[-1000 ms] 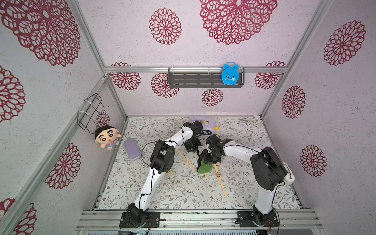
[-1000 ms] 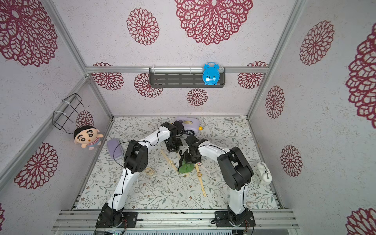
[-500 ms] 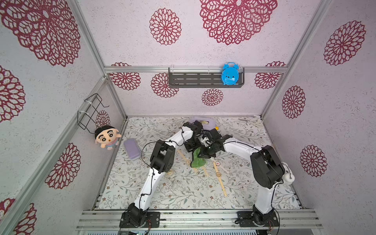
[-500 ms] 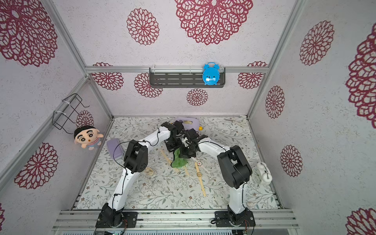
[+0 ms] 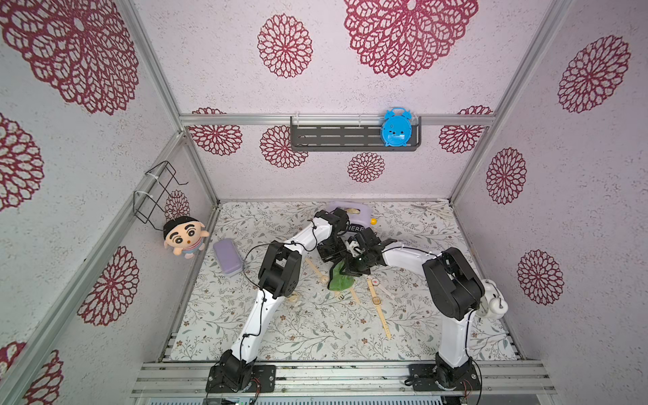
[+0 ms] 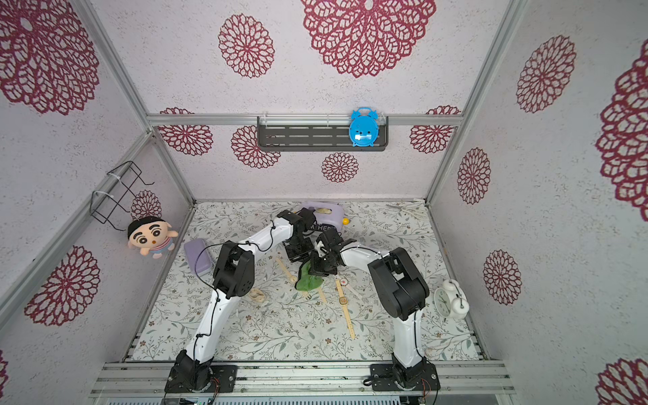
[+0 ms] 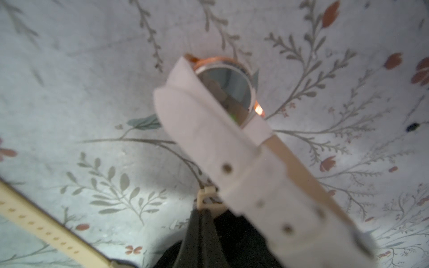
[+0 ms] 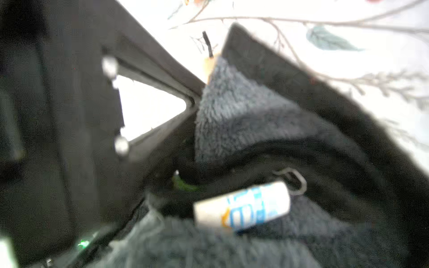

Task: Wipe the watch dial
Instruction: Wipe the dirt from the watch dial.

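Floral tabletop [image 5: 315, 333]: near its centre a watch [image 7: 222, 88], judged light and fragile, was clamped by its limp white strap [image 7: 209, 143] in the left gripper [image 7: 202, 210]. Soft cloth [image 5: 339, 282] was pinched in the right gripper [image 8: 216, 61].

Now the round watch [image 7: 228, 89] with shiny rose-gold metal rim, mirror-glossy disc, smooth matt white strap, green cloth [image 5: 339, 280] fuzzy with nap, my right claw [image 8: 212, 59] matt black plastic, flowered table cover [image 7: 92, 92] matt
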Controlling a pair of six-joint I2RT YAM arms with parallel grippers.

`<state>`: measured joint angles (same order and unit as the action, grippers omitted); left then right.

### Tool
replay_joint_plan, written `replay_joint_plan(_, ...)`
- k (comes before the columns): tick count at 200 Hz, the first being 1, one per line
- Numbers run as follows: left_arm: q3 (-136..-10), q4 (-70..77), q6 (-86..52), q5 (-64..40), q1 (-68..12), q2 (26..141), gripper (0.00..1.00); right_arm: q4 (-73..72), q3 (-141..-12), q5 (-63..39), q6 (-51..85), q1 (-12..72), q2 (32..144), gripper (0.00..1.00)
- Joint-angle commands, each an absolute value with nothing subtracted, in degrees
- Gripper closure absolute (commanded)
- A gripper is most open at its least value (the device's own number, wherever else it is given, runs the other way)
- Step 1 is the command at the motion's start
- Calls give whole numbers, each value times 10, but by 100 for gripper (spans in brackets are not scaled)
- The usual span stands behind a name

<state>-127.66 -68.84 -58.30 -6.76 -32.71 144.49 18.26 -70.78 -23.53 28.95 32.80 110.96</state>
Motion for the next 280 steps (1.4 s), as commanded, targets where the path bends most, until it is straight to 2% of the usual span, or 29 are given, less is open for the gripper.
replay_joint_plan(1, -1250, -708, -579, -25, -306, 1497, 100, 299, -657, -157, 260, 327, 1092, 100)
replay_joint_plan(56, -1251, -705, -578, -26, -297, 1497, 100, 366, -628, -113, 226, 328, 1027, 100)
replay_joint_plan(123, -1248, -708, -576, -32, -296, 1482, 100, 401, -697, -118, 218, 328, 1036, 100)
replay_joint_plan(193, -1199, -657, -587, -88, -301, 1360, 100, 380, -733, -175, 229, 328, 1039, 100)
replay_joint_plan(246, -1159, -671, -579, -85, -307, 1269, 100, 367, -746, -191, 245, 327, 1036, 100)
replay_joint_plan(280, -1158, -679, -575, -77, -309, 1247, 100, 367, -764, -198, 252, 324, 997, 100)
